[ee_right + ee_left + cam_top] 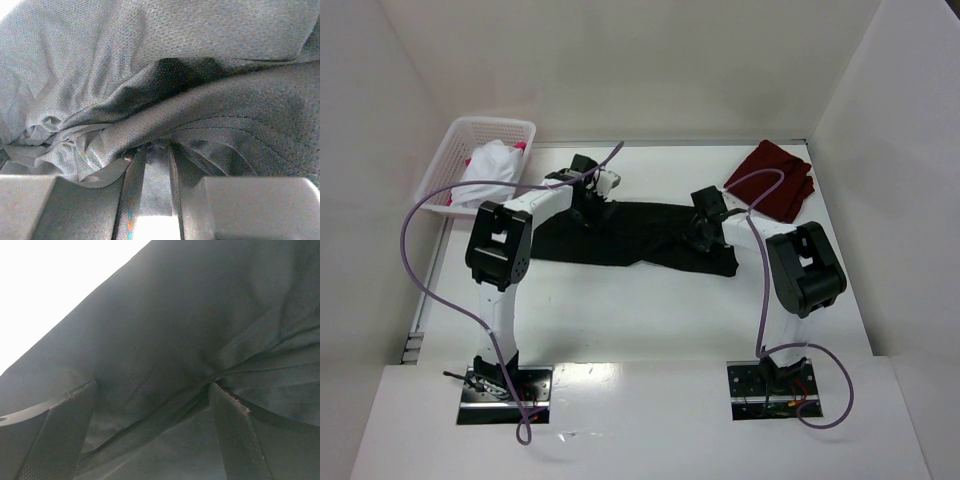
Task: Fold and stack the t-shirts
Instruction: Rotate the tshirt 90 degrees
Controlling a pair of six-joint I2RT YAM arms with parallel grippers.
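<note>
A black t-shirt lies spread flat across the middle of the table. My left gripper sits on its far left part. In the left wrist view the gripper is open, its fingers wide apart, with wrinkled black cloth lying between them. My right gripper is at the shirt's right end. In the right wrist view it is shut on a bunched fold of the black cloth. A dark maroon t-shirt lies folded at the back right.
A white plastic lattice basket stands at the back left and holds white cloth and a bit of pink-red cloth. White walls close in the table on the left, back and right. Purple cables loop over both arms.
</note>
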